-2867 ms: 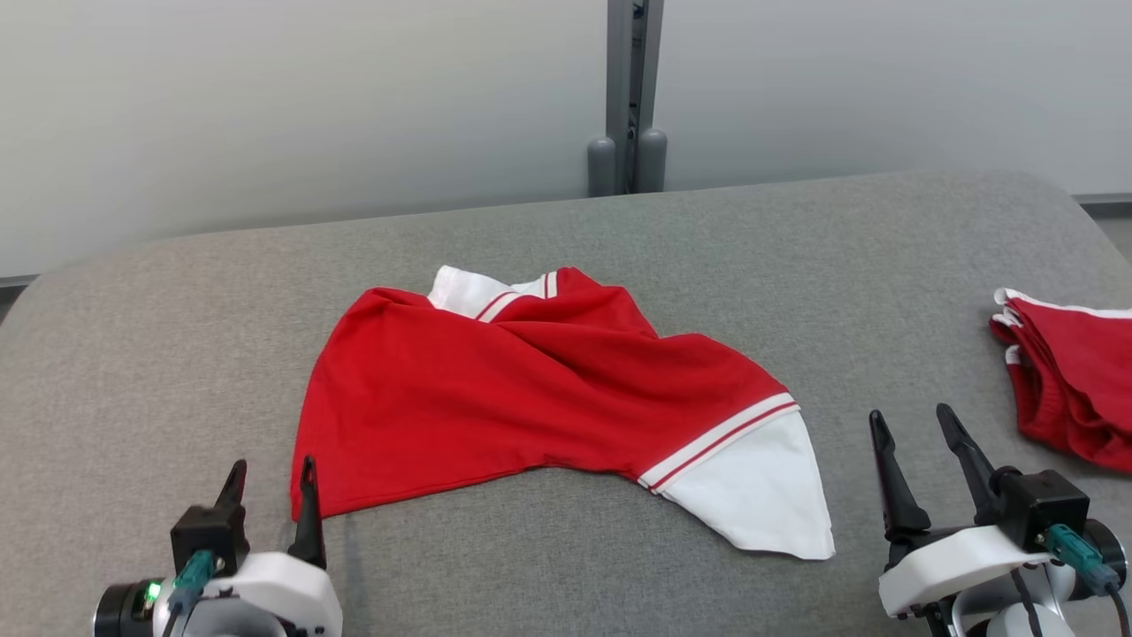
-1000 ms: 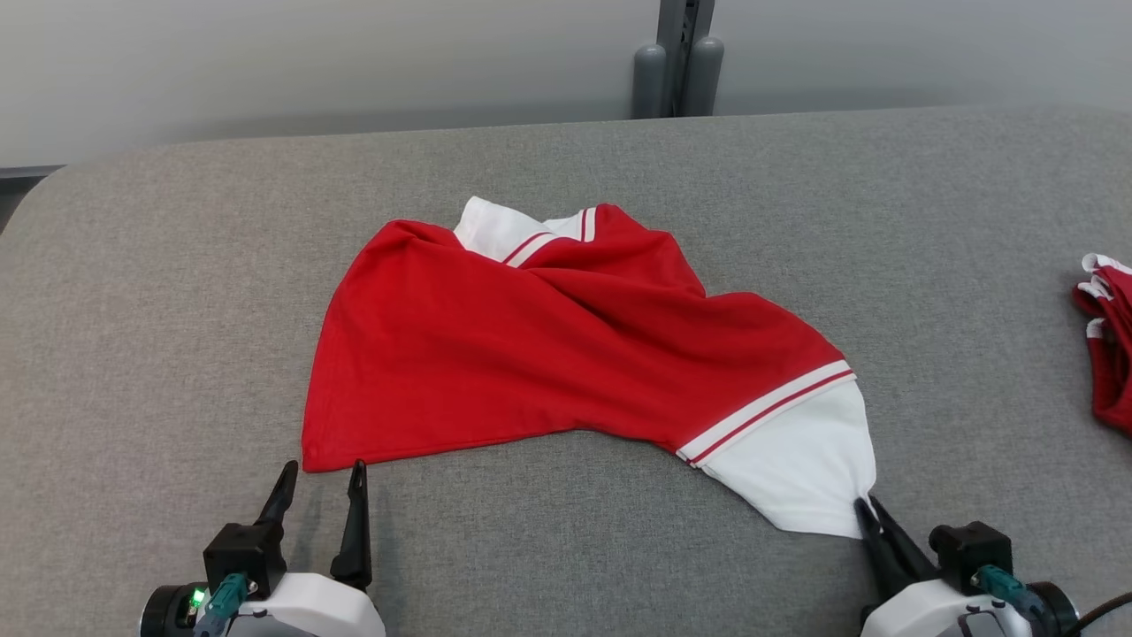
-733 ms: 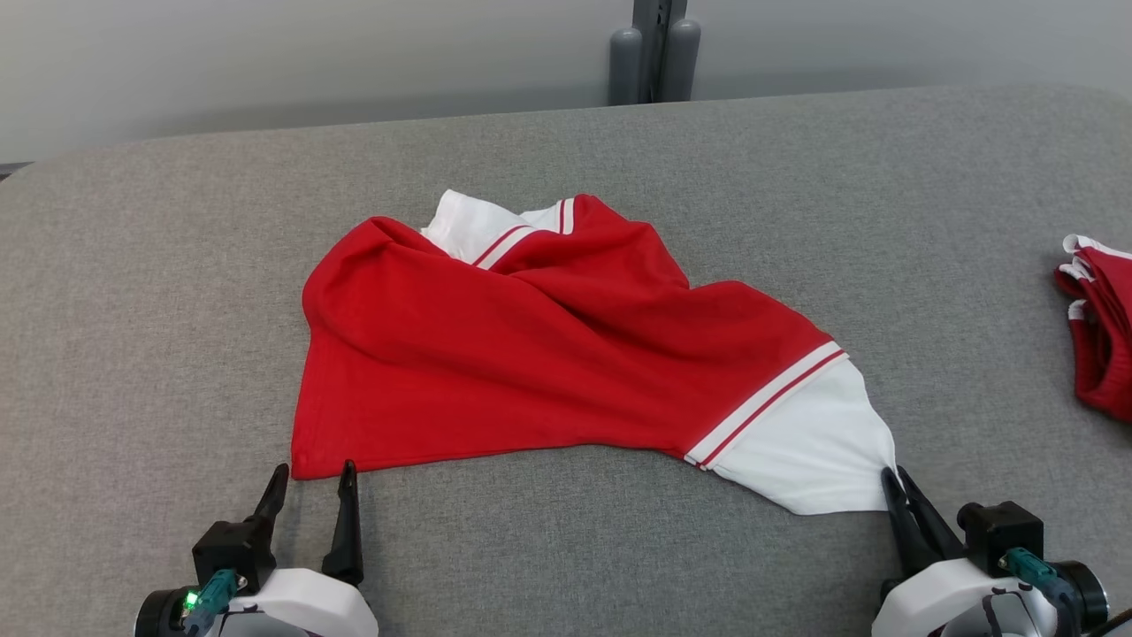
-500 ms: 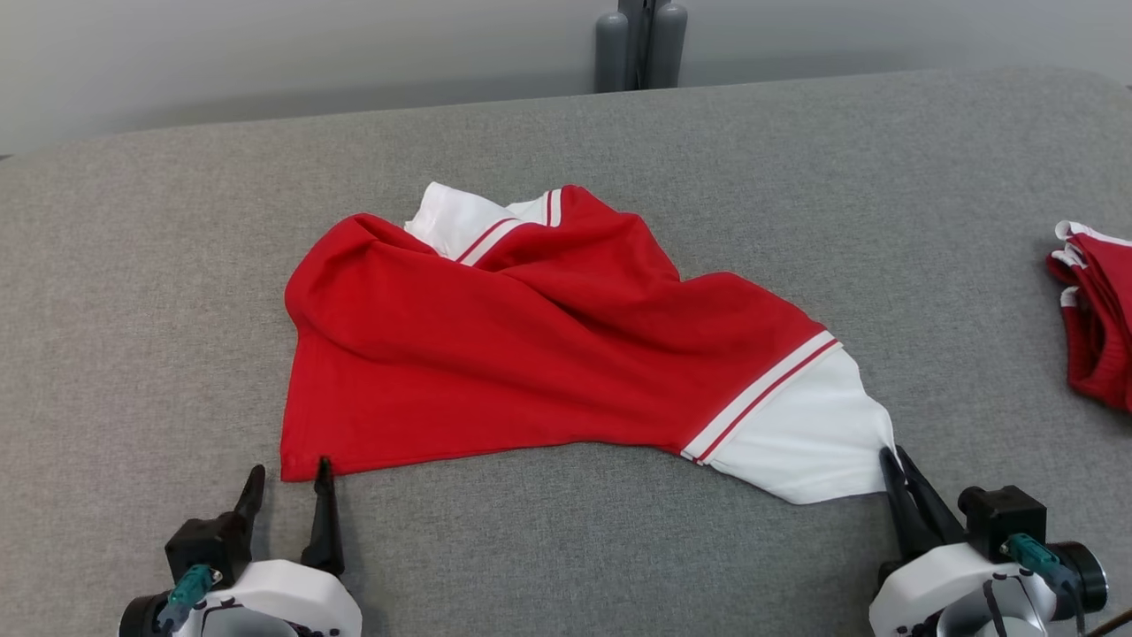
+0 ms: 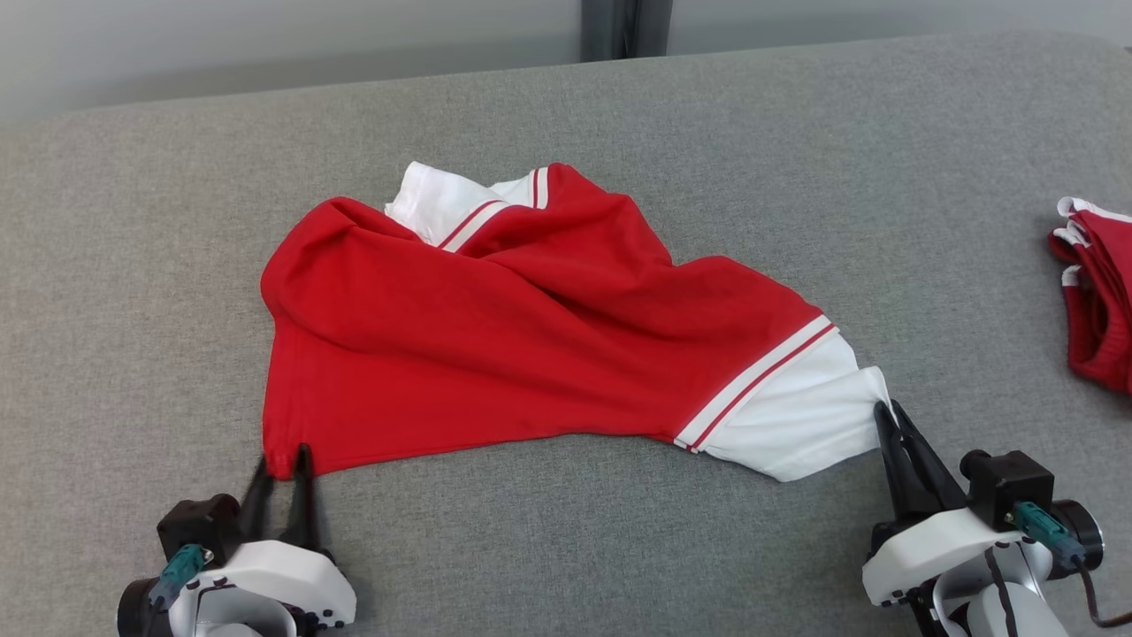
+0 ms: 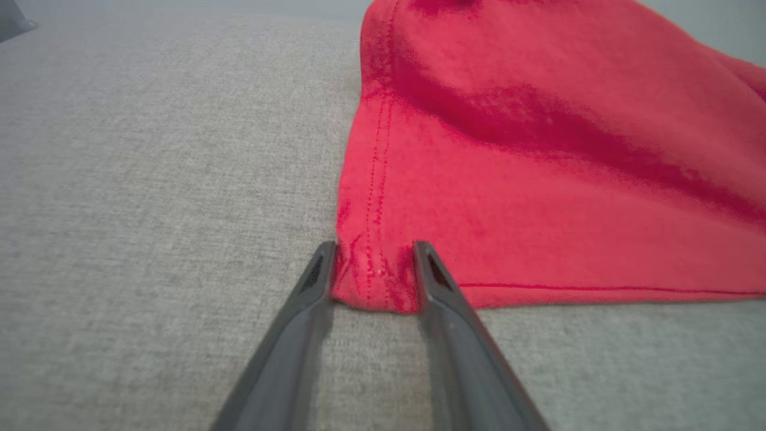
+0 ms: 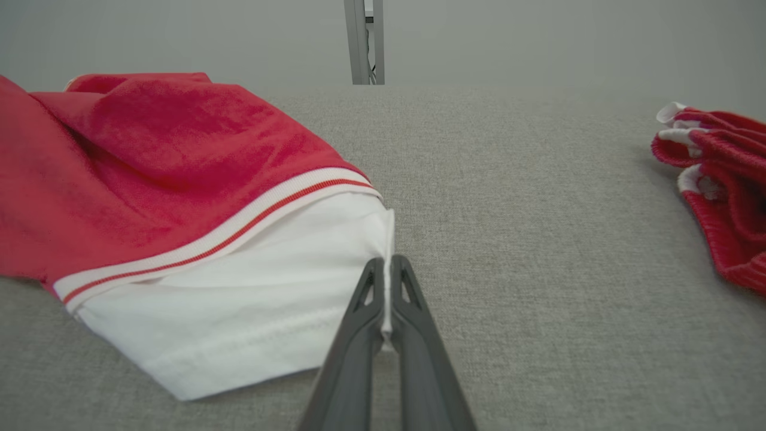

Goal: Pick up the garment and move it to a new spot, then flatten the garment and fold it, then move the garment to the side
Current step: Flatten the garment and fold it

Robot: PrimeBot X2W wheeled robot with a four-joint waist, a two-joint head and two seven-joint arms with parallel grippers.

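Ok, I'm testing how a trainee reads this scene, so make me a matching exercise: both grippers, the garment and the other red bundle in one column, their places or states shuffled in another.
1 left gripper
2 right gripper
3 garment
4 red bundle

A shut on the edge of the white sleeve
B rumpled, middle of the grey surface
C fingers apart, either side of the red hem corner
D far right on the surface, untouched

Pairs: 1-C, 2-A, 3-B, 4-D
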